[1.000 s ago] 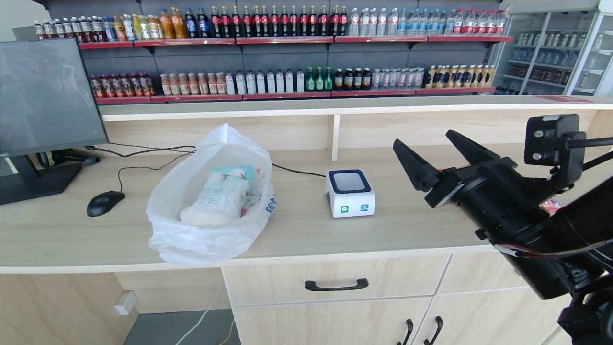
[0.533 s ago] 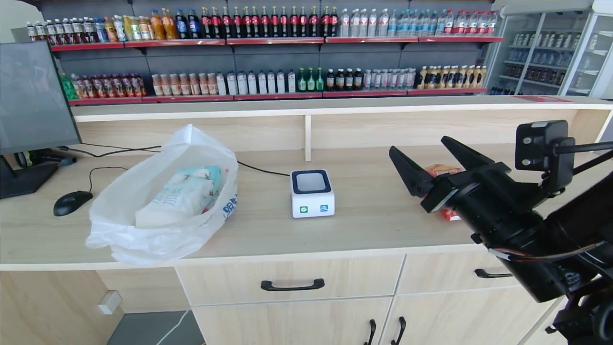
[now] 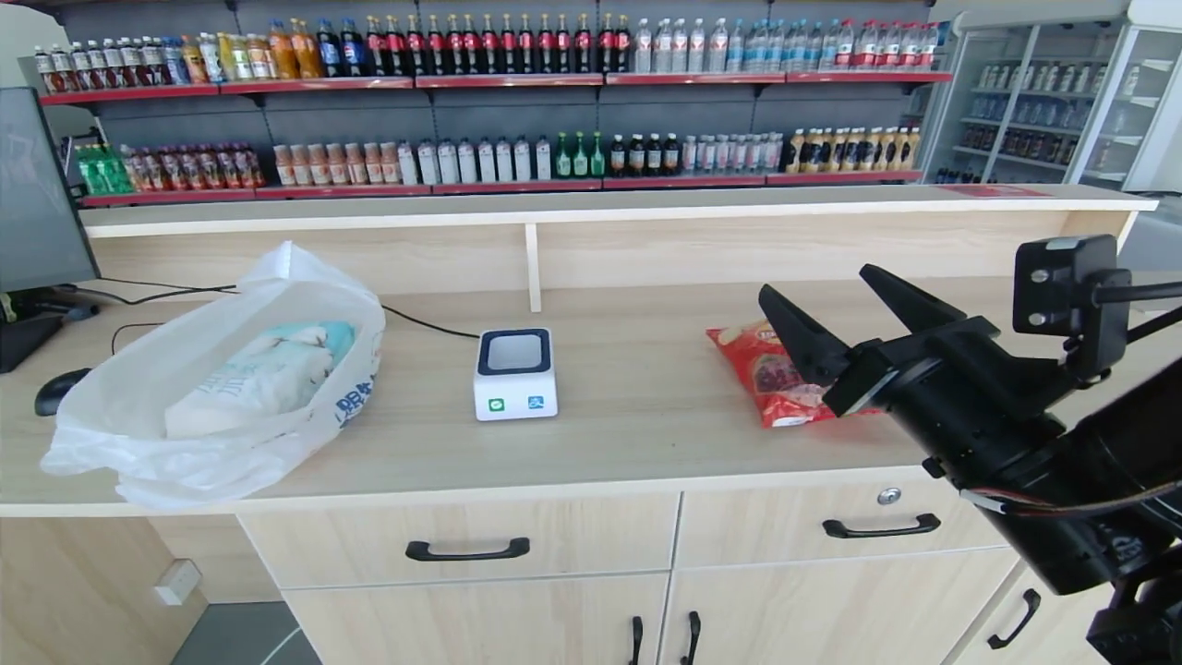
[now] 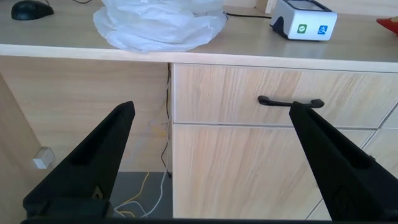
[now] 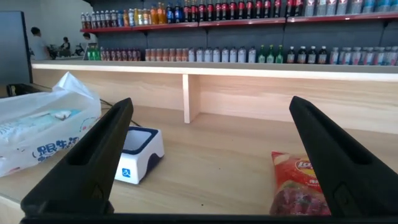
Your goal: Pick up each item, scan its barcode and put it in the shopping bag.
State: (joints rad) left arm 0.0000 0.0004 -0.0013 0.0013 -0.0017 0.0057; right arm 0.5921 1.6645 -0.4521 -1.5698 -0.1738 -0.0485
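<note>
Desk (image 3: 646,434) count: 1 white shopping bag (image 3: 111,434), 1 tissue pack (image 3: 259,374) inside it, 1 scanner (image 3: 515,374), 1 red snack packet (image 3: 762,392), 1 black mouse (image 3: 57,392), 1 monitor (image 3: 37,194) at the left edge. Desk front: 5 black handles (image 3: 466,550), 2 of them upright, side by side. Back wall: 2 red-edged shelves (image 3: 517,81) of bottles; the bottles are too many and too small to count.

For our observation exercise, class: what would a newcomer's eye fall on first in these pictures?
The open black right claw looms at the right, partly hiding a red snack bag on the counter. Toward its left sits a white shopping bag, a small scanner between them.
</note>
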